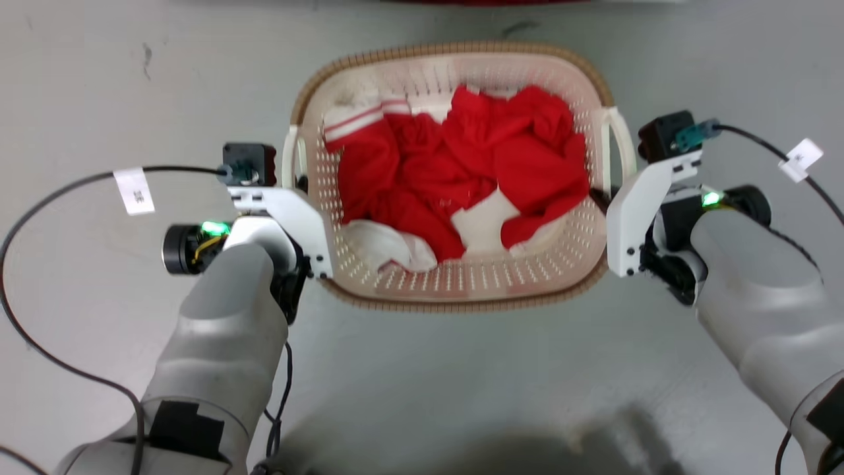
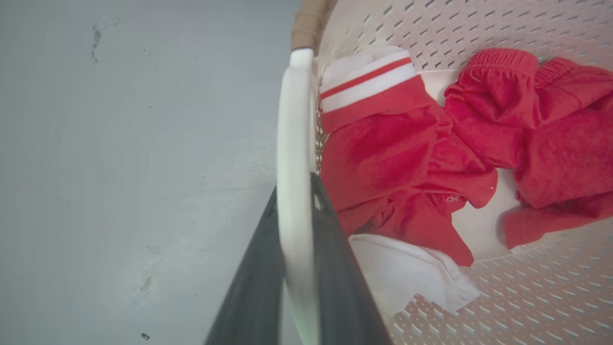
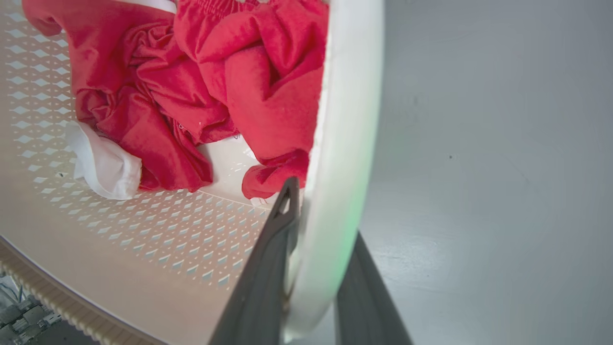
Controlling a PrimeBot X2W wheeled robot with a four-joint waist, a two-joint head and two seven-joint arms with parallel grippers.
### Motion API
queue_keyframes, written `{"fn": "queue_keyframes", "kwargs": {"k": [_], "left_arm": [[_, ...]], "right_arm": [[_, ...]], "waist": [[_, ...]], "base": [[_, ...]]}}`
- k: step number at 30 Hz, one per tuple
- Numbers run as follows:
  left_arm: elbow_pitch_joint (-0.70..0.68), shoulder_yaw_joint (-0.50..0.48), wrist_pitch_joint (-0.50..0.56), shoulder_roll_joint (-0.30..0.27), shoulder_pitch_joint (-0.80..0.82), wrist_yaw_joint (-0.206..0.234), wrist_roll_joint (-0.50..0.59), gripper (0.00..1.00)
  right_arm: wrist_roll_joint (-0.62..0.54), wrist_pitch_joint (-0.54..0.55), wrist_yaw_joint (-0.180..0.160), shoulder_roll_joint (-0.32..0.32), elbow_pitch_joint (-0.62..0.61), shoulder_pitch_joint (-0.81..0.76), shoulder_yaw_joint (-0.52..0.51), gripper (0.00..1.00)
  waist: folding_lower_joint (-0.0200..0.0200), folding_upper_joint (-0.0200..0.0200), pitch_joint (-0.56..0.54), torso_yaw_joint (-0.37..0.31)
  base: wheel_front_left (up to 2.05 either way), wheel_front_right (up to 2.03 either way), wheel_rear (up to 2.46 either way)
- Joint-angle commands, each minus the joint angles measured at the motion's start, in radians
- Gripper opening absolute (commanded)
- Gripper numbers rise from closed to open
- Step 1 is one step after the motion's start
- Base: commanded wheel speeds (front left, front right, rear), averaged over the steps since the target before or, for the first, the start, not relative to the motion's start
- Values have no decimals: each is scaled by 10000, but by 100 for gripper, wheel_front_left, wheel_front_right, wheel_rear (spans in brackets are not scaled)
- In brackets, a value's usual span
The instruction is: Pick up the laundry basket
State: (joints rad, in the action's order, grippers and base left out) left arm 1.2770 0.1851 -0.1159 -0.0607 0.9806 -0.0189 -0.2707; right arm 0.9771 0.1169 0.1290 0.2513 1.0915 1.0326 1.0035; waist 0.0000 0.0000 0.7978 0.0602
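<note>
- Light was bright, soft and even, falling from above onto the grey floor [image 1: 422,369].
- A blurred dark shadow [image 1: 580,442] lay along the head view's bottom edge.
- In the left wrist view, the near dark fingers [image 2: 254,297] and the white left handle [image 2: 292,143] were out of focus.
- A faint green tint coloured the laundry basket [image 3: 143,239] at its blurred right handle [image 3: 345,143].

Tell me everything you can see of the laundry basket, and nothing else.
The laundry basket is cream-white perforated plastic, rounded-rectangular, with a brown woven-look rim and a white loop handle on each short side. It sits upright over the grey floor, holding crumpled red clothes and white cloth. The left gripper and the right gripper each have fingers on both sides of a handle, closed against it.
</note>
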Motion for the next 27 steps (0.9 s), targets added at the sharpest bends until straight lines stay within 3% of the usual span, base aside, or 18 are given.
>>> {"fn": "queue_keyframes", "kwargs": {"k": [1,27], "left_arm": [[23,-16,53,-67,-169,5,-82,0],[97,59,1254,-68,-1905,-314,-832,0]], "right_arm": [[135,60,31,54,-80,-191,97,0],[2286,1773,76,-463,-25,-2024,1369,0]], "waist": [[0,0,-327,-87],[0,0,-4054,-972]], "base": [[0,0,0],[0,0,0]]}}
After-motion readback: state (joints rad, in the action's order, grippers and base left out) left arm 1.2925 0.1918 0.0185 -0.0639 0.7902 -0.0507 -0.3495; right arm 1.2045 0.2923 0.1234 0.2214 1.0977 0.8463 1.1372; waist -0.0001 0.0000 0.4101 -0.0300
